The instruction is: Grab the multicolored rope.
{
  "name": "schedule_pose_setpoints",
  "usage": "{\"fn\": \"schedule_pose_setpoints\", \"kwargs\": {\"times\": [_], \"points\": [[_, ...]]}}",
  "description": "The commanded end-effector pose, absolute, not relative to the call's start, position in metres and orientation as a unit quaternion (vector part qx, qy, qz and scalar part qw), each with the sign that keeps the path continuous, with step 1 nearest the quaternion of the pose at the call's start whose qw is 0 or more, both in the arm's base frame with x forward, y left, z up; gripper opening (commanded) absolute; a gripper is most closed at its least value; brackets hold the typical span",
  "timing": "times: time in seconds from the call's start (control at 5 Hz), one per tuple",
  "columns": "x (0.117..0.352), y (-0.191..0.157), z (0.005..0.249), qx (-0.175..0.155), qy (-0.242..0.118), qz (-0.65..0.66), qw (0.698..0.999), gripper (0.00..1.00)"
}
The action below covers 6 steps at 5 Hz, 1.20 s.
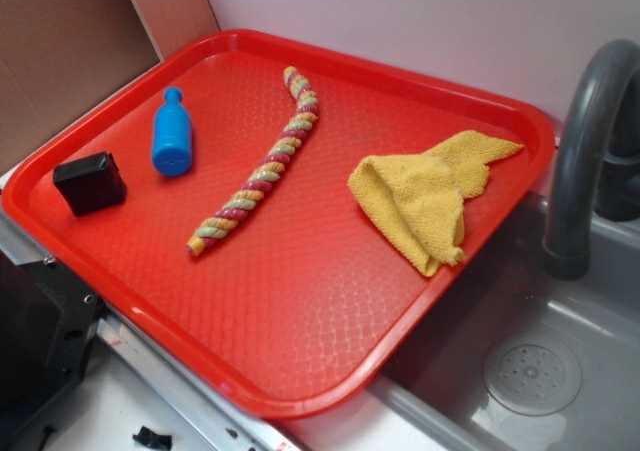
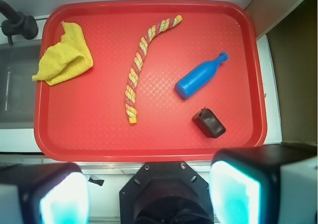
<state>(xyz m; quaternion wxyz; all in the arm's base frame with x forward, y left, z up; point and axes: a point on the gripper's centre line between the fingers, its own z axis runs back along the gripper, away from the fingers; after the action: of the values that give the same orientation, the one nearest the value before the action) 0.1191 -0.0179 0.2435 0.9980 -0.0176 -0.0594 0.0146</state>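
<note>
Pincer: seen only in the wrist view, the pincer (image 2: 149, 194) hangs high over the near edge of the red tray (image 2: 149, 147); its two fingers (image 2: 59, 196) stand wide apart at the bottom corners with nothing between them; it is well clear of everything on the tray

Rope position: the multicolored rope (image 1: 262, 168) lies flat near the middle of the tray, untouched; the blue bottle (image 1: 172, 136) and black box (image 1: 90, 182) sit apart on one side, the yellow cloth (image 1: 425, 199) apart on the other

Long axis: in the wrist view the rope runs mostly away from the camera, from a near end low on the tray to a far end by the back rim; the far part curves off toward the bottle's side; it is slender, twisted and limp-looking

Step in hand: approach, by my reading; nothing is gripped yet

Doing it well: move forward over the straighter middle stretch; turn the wrist so the fingers straddle the rope across its width; descend until the tips nearly meet the tray, then close; a grip near mid-length should leave both ends hanging about evenly
</note>
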Motion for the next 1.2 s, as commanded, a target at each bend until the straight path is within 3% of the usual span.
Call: {"fn": "schedule_pose_setpoints", "kwargs": {"times": [0.0,0.2,0.4,0.6,0.8,1.0], "points": [[0.119,-0.018,0.244,-0.018,-0.059,0.015,0.998,1.0],[0.132,-0.022,0.234,-0.029,-0.094,0.077,0.992,1.0],[0.155,-0.022,0.213,-0.018,-0.129,0.199,0.971,1.0],[0.183,-0.028,0.184,-0.025,-0.14,0.266,0.953,1.0],[0.208,-0.043,0.151,-0.02,-0.153,0.257,0.954,1.0],[0.225,-0.046,0.115,-0.01,-0.141,0.256,0.956,1.0]]}}
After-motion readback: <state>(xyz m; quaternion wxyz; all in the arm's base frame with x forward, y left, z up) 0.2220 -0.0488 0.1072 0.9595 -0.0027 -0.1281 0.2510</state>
